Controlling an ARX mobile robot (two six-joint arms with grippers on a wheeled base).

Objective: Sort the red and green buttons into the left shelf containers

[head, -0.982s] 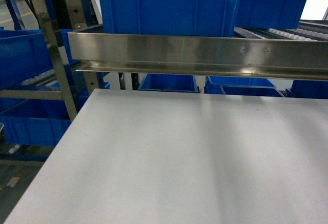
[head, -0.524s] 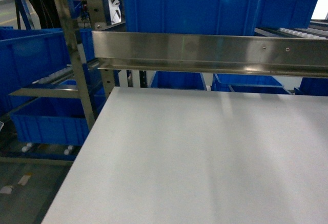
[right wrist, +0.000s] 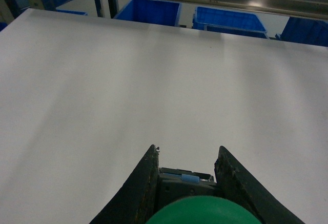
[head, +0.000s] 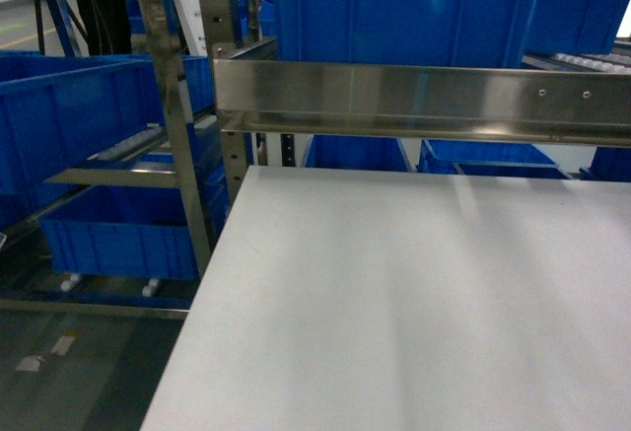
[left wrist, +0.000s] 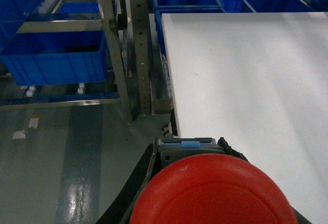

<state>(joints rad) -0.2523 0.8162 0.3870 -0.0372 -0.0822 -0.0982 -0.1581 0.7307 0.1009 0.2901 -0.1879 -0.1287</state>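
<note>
A red button (left wrist: pixel 210 190) fills the bottom of the left wrist view, and my left gripper (left wrist: pixel 190 146) is shut on its grey body. It hangs over the left edge of the white table (left wrist: pixel 246 70), above the floor. My right gripper (right wrist: pixel 187 157) is shut on a green button (right wrist: pixel 202 211) above the table's middle. The shelf (head: pixel 177 125) stands to the left of the table, with blue containers (head: pixel 108 234) on its lower levels, also in the left wrist view as a blue bin (left wrist: pixel 54 60). Neither gripper shows in the head view.
A steel rail (head: pixel 424 101) crosses above the table's far edge, with a large blue bin (head: pixel 404 12) behind it. More blue bins (right wrist: pixel 148 11) sit beyond the table. A perforated steel post (left wrist: pixel 138 44) stands close to the table's left corner. Grey floor (left wrist: pixel 66 152) lies between.
The head view has swung left: the shelf and its blue containers have slid further into the frame, and the table's left edge now sits nearer the middle.
</note>
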